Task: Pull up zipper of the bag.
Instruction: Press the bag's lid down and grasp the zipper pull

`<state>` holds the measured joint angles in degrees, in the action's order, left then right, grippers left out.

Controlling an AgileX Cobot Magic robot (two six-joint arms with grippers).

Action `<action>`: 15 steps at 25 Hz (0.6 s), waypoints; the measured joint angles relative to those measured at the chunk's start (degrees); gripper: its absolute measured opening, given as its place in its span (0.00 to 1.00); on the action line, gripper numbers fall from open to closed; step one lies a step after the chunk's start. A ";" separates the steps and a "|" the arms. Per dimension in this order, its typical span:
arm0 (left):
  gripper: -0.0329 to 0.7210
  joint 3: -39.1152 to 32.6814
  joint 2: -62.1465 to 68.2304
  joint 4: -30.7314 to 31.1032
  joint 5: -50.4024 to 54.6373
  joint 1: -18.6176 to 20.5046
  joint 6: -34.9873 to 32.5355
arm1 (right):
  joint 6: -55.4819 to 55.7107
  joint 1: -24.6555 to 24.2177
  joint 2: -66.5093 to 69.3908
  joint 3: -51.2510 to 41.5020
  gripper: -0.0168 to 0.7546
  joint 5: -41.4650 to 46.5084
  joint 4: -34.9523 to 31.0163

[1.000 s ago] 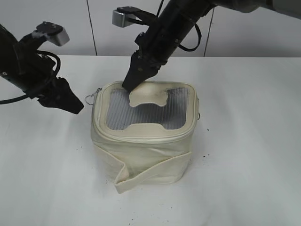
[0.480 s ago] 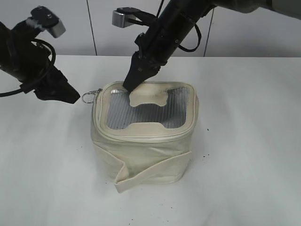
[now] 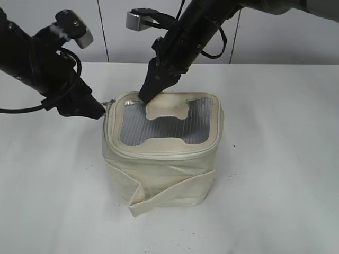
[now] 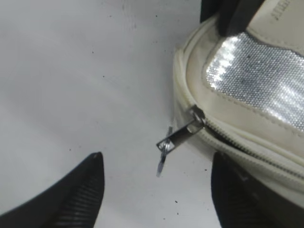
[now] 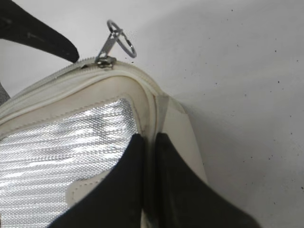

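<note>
The cream boxy bag [image 3: 159,159] stands in the middle of the white table, silvery mesh top with cream tabs at its back and front edges. The zipper track [image 4: 228,137] runs round the lid rim; its silver pull with a ring [image 4: 173,142] sticks out at the bag's back left corner and also shows in the right wrist view [image 5: 114,42]. My left gripper [image 4: 156,190] is open, its fingers either side of the ring and just short of it; in the exterior view it [image 3: 95,110] is beside that corner. My right gripper [image 5: 149,147] is shut on the bag's lid rim at the back edge [image 3: 145,95].
The bag's loose cream strap [image 3: 159,198] hangs round its lower body at the front. Bare white table [image 3: 275,159] lies around the bag, with a pale wall behind.
My left gripper has shifted slightly left and up and then moved right to the zipper pull at the bag's corner. The right gripper and bag stayed put.
</note>
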<state>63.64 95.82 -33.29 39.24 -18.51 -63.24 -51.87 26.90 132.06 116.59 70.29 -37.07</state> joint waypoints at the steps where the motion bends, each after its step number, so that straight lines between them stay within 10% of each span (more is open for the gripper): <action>1: 0.76 0.00 0.61 0.05 -0.12 -0.09 0.00 | 0.00 0.00 0.00 0.00 0.04 0.00 0.00; 7: 0.64 0.00 3.16 -0.47 -4.35 -1.13 0.00 | 0.12 0.00 0.00 0.00 0.04 0.00 -0.05; 15: 0.05 0.00 5.59 -0.68 -3.16 -1.50 0.05 | 0.47 0.00 0.00 0.00 0.04 0.00 -0.05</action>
<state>63.64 101.41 -33.97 36.08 -20.01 -63.19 -51.40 26.90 132.06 116.59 70.29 -37.12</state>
